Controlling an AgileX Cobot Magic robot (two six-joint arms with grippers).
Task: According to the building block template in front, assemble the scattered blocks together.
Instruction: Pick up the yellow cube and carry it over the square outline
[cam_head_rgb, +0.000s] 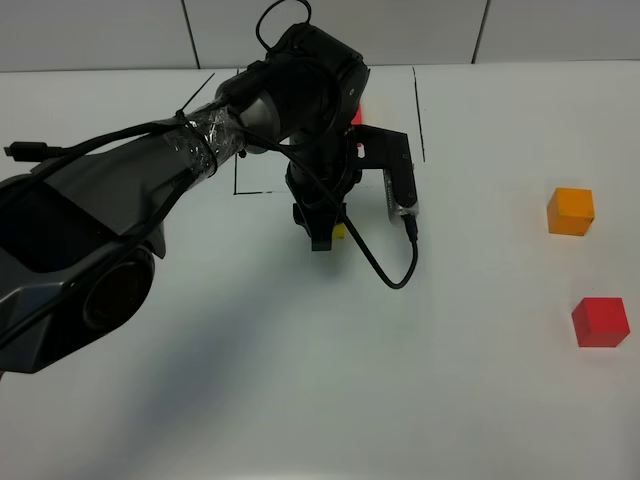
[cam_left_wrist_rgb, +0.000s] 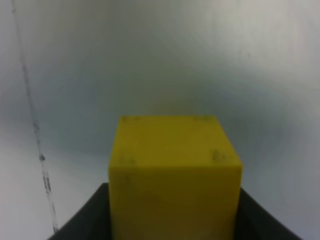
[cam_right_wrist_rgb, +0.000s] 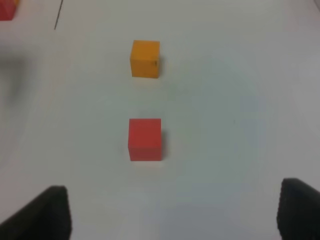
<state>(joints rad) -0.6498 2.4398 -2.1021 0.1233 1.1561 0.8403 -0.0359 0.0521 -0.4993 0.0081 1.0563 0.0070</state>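
No word, number or brand can be read in any of the views. A small pale-and-red mark (cam_head_rgb: 360, 150) on the black arm housing (cam_head_rgb: 385, 142) is too small to make out. The thin black drawn lines (cam_head_rgb: 421, 110) on the white table (cam_head_rgb: 300, 390) are plain strokes, not characters. The matte yellow cube (cam_left_wrist_rgb: 172, 165) shows only a few faint dark specks on its top face, and none of them forms a letter or sign.
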